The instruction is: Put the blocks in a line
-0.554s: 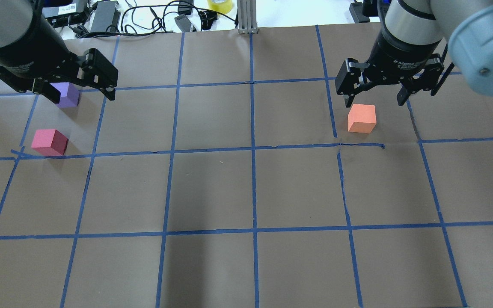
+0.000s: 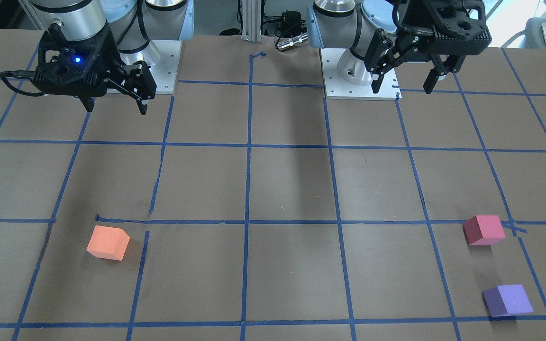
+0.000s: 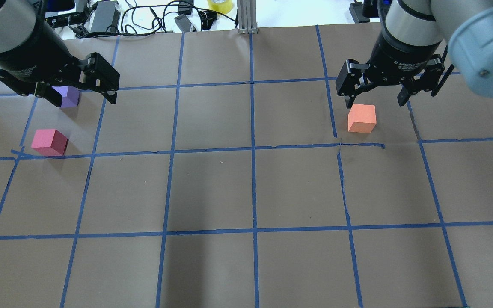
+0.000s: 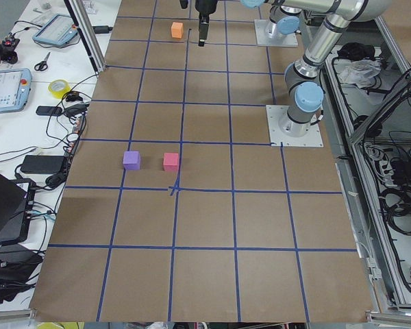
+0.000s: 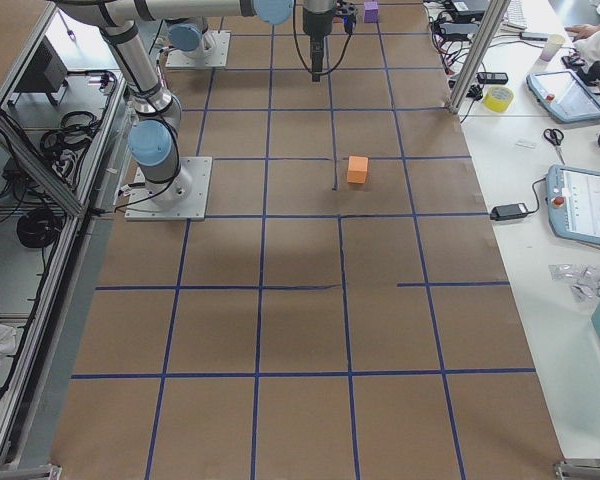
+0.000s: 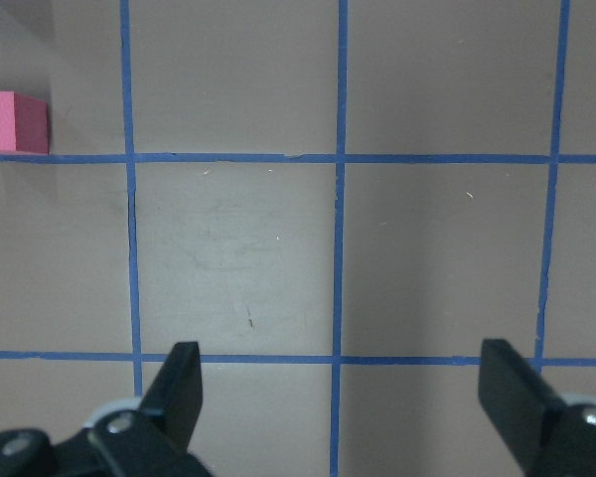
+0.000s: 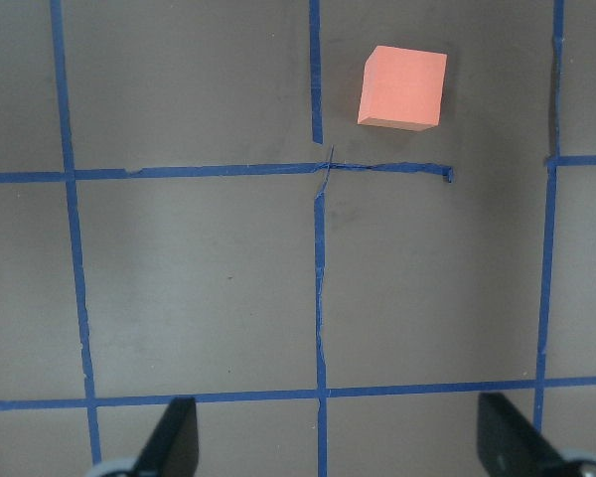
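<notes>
The orange block [image 3: 362, 118] lies on the right side of the table, also in the right wrist view [image 7: 402, 87]. The pinkish-red block [image 3: 49, 142] and the purple block [image 3: 69, 96] lie on the left side, a small gap between them. My left gripper [image 3: 84, 99] is open and empty, raised above the table, and partly covers the purple block in the overhead view. The left wrist view shows the pinkish-red block [image 6: 13, 121] at its left edge. My right gripper [image 3: 375, 102] is open and empty, raised high over the table, on the robot's side of the orange block.
The table is brown paper with a blue tape grid [image 3: 253, 149]. Cables, power adapters and a yellow tape roll [image 3: 220, 5] lie past the far edge, beside an aluminium post [image 3: 246, 17]. The arm bases [image 2: 358, 71] stand on the robot's side.
My left gripper has shifted slightly and now covers more of the purple block in the overhead view. The right gripper and the blocks have hardly moved.
</notes>
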